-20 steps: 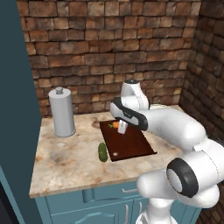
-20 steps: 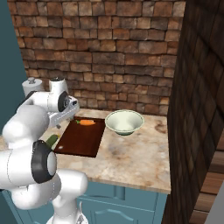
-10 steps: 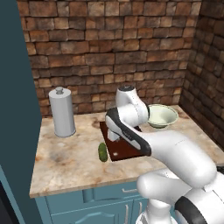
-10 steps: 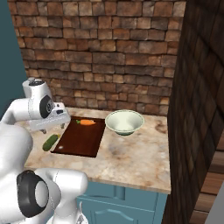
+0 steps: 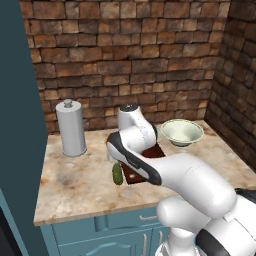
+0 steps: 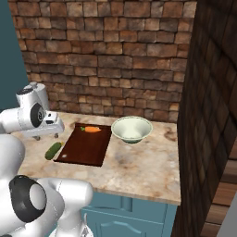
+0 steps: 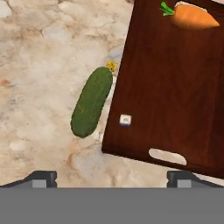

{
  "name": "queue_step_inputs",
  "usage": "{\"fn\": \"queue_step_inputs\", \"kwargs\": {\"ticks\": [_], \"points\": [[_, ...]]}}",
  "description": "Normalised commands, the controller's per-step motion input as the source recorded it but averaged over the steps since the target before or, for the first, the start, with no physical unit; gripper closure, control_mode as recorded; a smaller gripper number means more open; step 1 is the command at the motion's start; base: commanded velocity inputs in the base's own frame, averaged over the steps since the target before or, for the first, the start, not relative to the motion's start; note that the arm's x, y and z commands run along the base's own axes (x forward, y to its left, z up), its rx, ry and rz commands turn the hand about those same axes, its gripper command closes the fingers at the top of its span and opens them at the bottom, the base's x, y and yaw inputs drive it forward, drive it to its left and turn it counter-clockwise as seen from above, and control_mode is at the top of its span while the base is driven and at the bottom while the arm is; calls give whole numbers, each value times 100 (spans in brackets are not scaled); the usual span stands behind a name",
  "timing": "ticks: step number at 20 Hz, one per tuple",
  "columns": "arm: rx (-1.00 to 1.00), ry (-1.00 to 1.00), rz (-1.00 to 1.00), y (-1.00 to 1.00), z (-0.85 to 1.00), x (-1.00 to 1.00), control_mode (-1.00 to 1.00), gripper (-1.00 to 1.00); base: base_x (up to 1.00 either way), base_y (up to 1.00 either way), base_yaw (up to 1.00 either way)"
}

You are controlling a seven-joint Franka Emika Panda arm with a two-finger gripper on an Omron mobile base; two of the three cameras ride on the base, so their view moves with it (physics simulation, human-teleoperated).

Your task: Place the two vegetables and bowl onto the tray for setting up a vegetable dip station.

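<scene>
Hand view shows the two dark finger tips low at the frame's bottom corners, far apart, so the gripper (image 7: 111, 177) is spread open with nothing between its fingers. It hangs above the marbled counter (image 7: 39, 65), apart from everything below it. Just above the middle of the frame, left of centre, lies the cucumber (image 7: 92, 101), dark green and oblong, slanting from lower left to upper right, with its yellowish tip close to the edge of the tray (image 7: 170, 87). The tray fills the right half, dark reddish-brown, its slot handle toward the bottom of the frame and a small white dot near its left edge. The carrot (image 7: 190, 16) rests on the tray at the upper right, green top pointing left.

In the right base view the cucumber (image 6: 53, 150) lies on the counter just beside the tray's (image 6: 88, 148) left edge, at centre left, and the carrot (image 6: 91, 130) sits at the tray's far end. The bowl (image 6: 132, 129) stands on the counter (image 6: 139, 166) just right of the tray's far corner.

In the left base view a tall grey canister (image 5: 70, 128) stands at centre left, well apart from the cucumber (image 5: 117, 174).
</scene>
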Motion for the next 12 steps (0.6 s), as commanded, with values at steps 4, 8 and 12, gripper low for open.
{"fn": "queue_step_inputs", "kwargs": {"ticks": [4, 8, 12], "points": [[1, 0, -11, 23, 0, 14, -100, -100, 0, 0, 0], [10, 0, -14, 8, 0, 6, -100, -100, 0, 0, 0], [11, 0, -16, 1, 0, 0, -100, -100, 0, 0, 0]]}}
